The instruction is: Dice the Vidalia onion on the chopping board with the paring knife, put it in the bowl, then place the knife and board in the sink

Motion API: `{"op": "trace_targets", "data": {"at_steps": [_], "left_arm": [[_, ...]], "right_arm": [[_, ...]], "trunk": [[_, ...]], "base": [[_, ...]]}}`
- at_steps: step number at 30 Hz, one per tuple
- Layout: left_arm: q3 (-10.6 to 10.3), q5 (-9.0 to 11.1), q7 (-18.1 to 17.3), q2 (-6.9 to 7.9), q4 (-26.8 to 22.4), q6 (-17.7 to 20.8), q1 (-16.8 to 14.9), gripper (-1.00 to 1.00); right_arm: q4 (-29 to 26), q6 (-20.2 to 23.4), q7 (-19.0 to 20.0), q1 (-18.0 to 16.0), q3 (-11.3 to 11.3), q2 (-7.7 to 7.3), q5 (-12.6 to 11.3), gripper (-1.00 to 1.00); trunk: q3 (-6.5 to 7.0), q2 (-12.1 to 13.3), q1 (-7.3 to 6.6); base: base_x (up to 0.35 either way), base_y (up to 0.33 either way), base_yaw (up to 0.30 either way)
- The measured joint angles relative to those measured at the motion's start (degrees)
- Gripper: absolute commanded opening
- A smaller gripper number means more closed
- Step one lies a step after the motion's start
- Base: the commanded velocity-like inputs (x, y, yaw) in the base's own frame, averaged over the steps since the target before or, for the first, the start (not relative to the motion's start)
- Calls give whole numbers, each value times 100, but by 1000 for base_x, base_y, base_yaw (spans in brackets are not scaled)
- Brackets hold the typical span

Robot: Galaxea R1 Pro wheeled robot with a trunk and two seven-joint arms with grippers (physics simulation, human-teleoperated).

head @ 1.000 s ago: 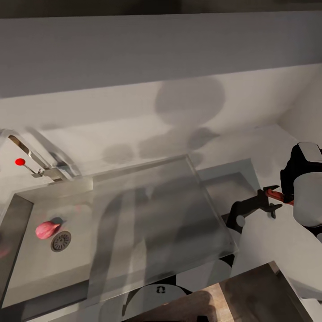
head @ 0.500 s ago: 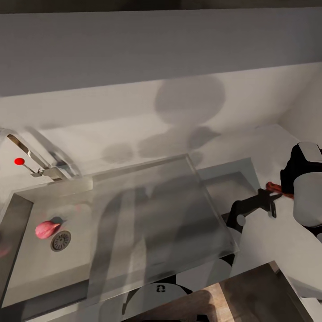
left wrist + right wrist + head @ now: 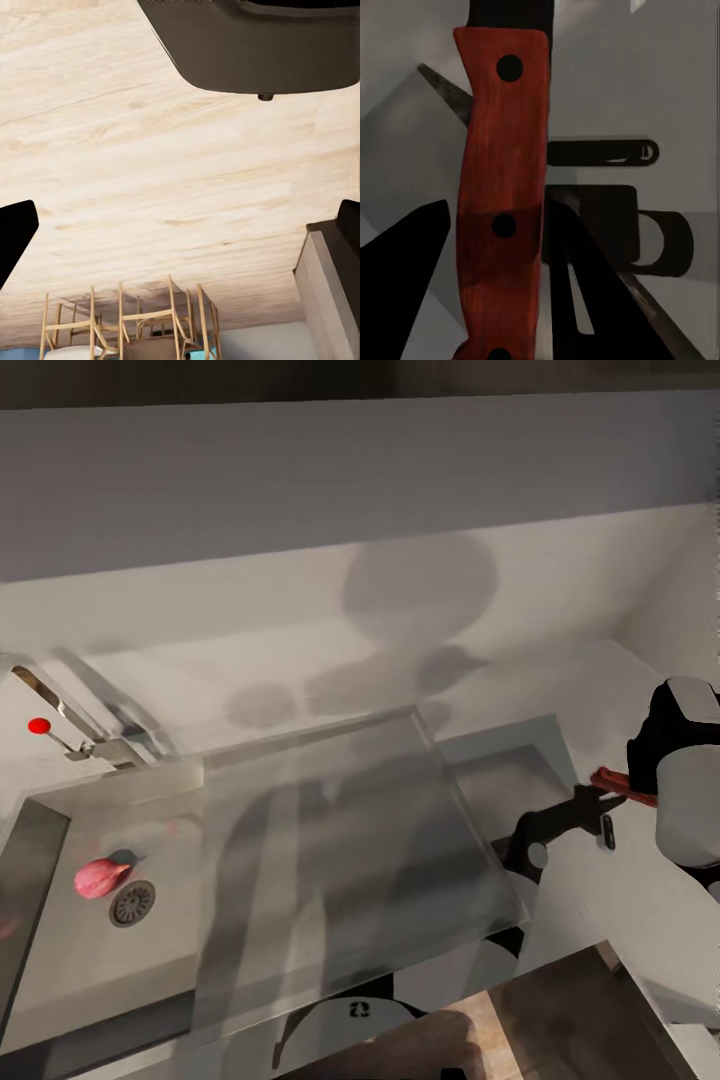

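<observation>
From the head view, our right pincer [image 3: 606,812] has lifted slightly beside the sink [image 3: 60,960], the paring knife [image 3: 622,784] clamped in it; the onion [image 3: 98,878] lies by the drain.

The right wrist view shows its red handle pinched between dark fingers [image 3: 405,285].

Left wrist: fingertips [image 3: 15,232] spread wide over floor, empty.
</observation>
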Motion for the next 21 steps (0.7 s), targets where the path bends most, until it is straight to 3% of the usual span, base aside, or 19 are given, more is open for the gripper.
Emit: {"op": "trace_targets", "data": {"at_steps": [21], "left_arm": [[-1,0,0,0,0,0,0,100]], "right_arm": [[-1,18,-8,0,0,3,-10,-100]], "trunk": [[184,0,0]], "base": [[0,0,-108]]}}
